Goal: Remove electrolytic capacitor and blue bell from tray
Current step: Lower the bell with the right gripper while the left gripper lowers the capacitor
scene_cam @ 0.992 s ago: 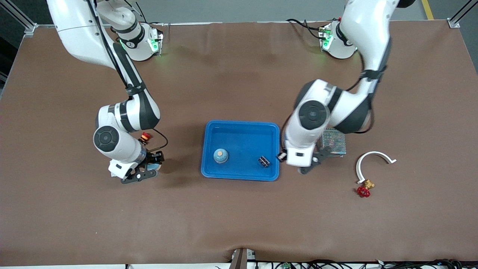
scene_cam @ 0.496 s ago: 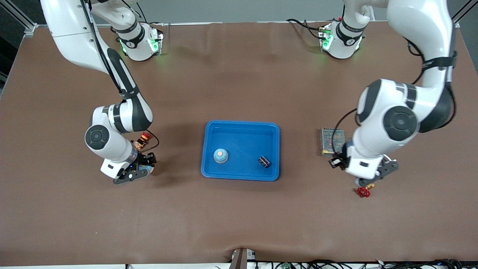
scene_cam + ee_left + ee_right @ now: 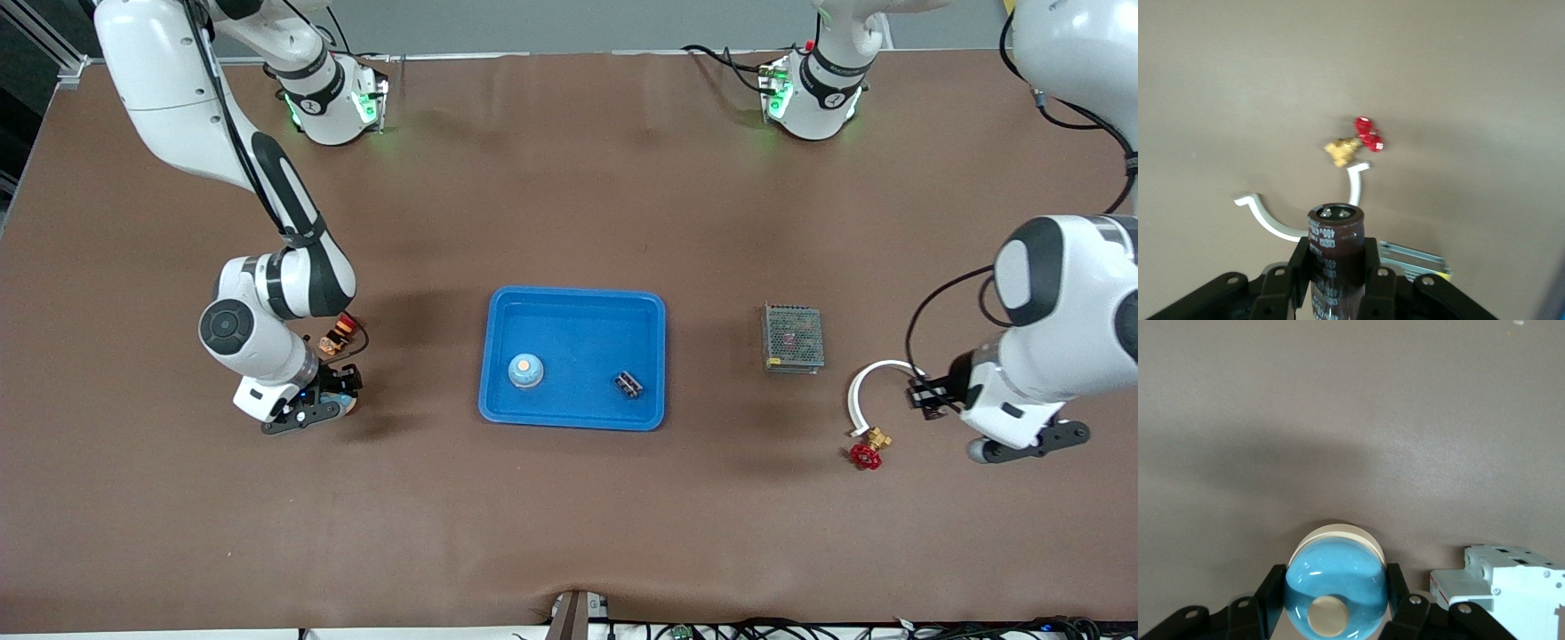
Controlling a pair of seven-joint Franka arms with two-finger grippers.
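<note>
- Left gripper point(image 3: 1338, 293) clamped on capacitor point(image 3: 1335, 250), over the table by the white clip point(image 3: 876, 384), toward the left arm's end from the blue tray point(image 3: 498, 356).
- Right gripper point(image 3: 1335, 617) clamped on bell point(image 3: 1335, 587), low toward the right arm's end from the tray.

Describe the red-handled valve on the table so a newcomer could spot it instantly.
Start at the blue tray in the middle of the table and look toward the left arm's end. Past the metal mesh box lies a white curved bracket; the valve sits at that bracket's end nearer the front camera. It alone has a brass body with a small red handwheel.
</note>
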